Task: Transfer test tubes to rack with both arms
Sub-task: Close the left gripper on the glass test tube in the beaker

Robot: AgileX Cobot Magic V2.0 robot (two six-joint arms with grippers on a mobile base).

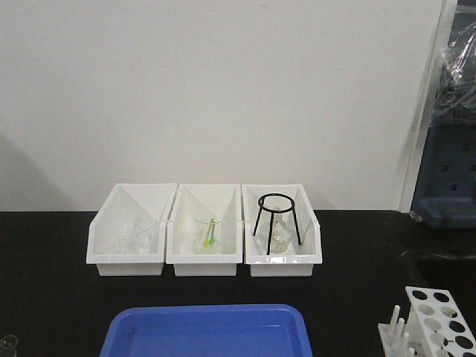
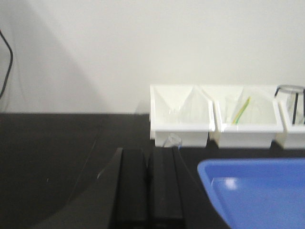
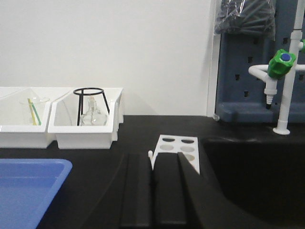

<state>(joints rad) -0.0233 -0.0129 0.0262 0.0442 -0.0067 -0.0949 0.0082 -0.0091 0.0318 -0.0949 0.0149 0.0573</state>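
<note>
The white rack point(image 1: 439, 320), with round holes on top and short pegs on its left side, stands at the table's front right. In the right wrist view the rack point(image 3: 180, 147) sits just beyond my right gripper point(image 3: 152, 158), whose black fingers lie together, shut and holding nothing. My left gripper point(image 2: 148, 151) is shut too and holds nothing, left of the blue tray point(image 2: 257, 191). A small clear glass rim point(image 2: 172, 140) shows just past its fingertips; I cannot tell whether it is a test tube. No test tubes show clearly. Neither arm appears in the front view.
Three white bins point(image 1: 204, 256) line the back of the black table; they hold beakers, a flask and a black wire tripod point(image 1: 277, 216). The blue tray point(image 1: 208, 331) lies front centre. A dark sink point(image 3: 257, 176) with a green-knobbed tap point(image 3: 281, 62) is to the right.
</note>
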